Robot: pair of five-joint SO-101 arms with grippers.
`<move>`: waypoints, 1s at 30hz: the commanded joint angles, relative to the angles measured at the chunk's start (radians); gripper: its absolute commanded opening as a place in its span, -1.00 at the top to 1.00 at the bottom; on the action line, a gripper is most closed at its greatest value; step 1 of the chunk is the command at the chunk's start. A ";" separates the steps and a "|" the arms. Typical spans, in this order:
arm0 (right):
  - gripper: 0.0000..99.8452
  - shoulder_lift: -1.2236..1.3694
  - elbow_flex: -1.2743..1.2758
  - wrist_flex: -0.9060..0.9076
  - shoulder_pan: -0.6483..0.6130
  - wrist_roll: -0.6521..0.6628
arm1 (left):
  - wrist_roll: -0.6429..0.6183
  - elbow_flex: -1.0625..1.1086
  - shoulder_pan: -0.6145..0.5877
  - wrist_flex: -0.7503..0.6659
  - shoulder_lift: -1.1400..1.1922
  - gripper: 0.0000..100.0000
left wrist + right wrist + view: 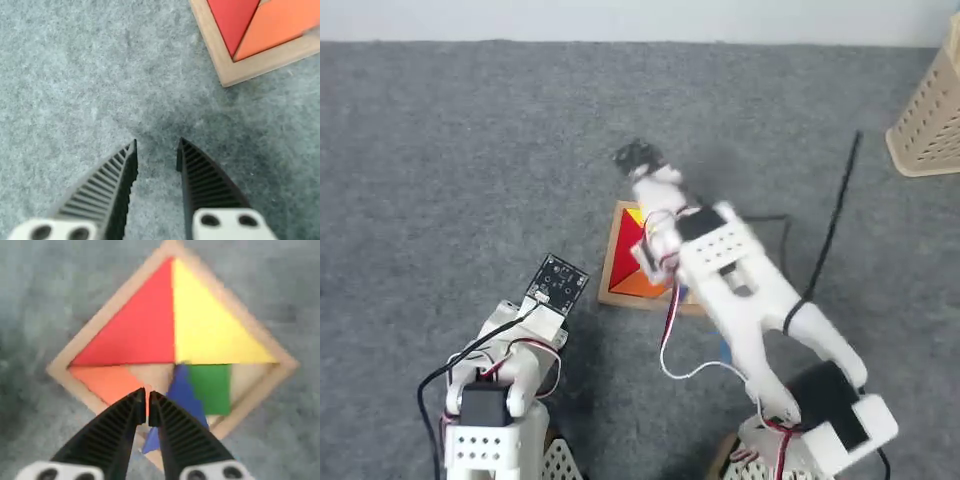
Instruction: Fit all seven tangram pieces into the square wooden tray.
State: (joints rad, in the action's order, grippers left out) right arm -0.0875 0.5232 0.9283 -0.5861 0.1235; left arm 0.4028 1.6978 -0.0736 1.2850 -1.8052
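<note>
Tray part-filled; blue piece wants seating.
Your right claw [148, 395] hangs clenched over the tray [111, 312] mid-surface; your left claw [156, 150] sits released beside its corner. The blue piece [182, 390] seems to overhang the rim: nudge it flat, then fill the gaps.

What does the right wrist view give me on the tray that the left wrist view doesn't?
Right wrist view alone: the right gripper, shut above the tray, plus the yellow triangle, green square, blue piece and bare wood gaps. Left wrist view alone: the left gripper, open, off the tray beside one corner. Shared: the tray's wooden rim, the red triangle, the orange piece and the grey carpet.
</note>
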 commanded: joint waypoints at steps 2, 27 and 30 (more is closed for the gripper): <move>0.99 -0.019 -0.012 -0.042 -0.027 0.031 | -0.008 -0.013 -0.006 0.000 -0.021 0.76; 0.99 0.186 -0.206 -0.024 0.139 -0.029 | -0.008 -0.013 -0.006 0.000 -0.021 0.76; 0.99 0.102 -0.206 0.024 0.185 -0.031 | -0.008 -0.013 -0.006 0.000 -0.021 0.76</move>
State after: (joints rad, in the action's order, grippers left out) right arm 0.1427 0.3867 0.9175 -0.4496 0.1082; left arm 0.4028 1.6978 -0.0736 1.2850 -1.8052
